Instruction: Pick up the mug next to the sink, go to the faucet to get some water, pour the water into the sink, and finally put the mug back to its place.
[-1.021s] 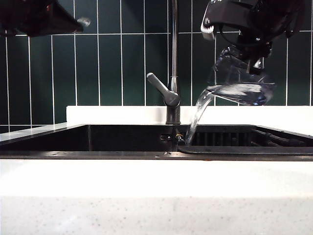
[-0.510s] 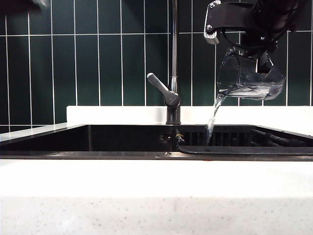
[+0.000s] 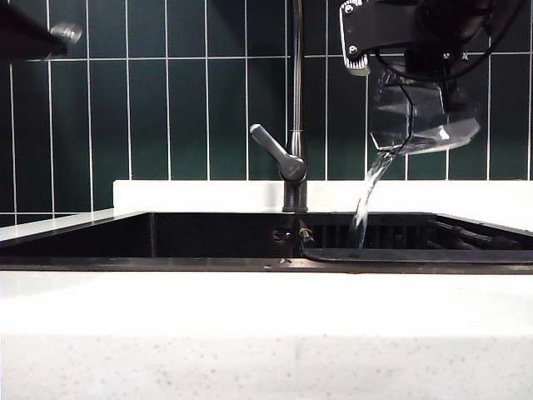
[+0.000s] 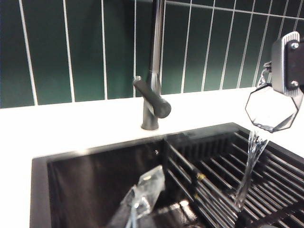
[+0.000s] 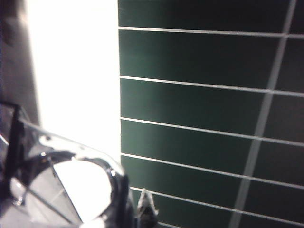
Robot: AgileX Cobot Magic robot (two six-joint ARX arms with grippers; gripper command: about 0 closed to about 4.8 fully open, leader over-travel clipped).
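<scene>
The clear faceted mug [image 3: 420, 117] hangs tipped over the right part of the black sink [image 3: 216, 236]. My right gripper [image 3: 426, 93] is shut on it from the side. A thin stream of water [image 3: 366, 196] falls from the mug's lip onto the slatted section [image 4: 223, 175]. In the left wrist view the mug [image 4: 270, 107] shows its open mouth. The right wrist view shows the mug [image 5: 61, 190] close up beside the right gripper [image 5: 132, 211]. The faucet [image 3: 295, 125] with its grey lever [image 3: 275, 150] stands left of the mug. My left gripper [image 3: 60, 35] is shut and empty, high at the far left.
White speckled countertop [image 3: 266, 333] runs along the front and a white ledge [image 3: 200, 196] along the back. A dark green tiled wall [image 3: 166, 108] stands behind. The left gripper [image 4: 142, 197] hangs blurred over the sink's plain basin [image 4: 95, 190].
The right gripper has tipped the mug further and the stream has thinned and shifted right. The left arm has drawn back toward the upper left edge.
</scene>
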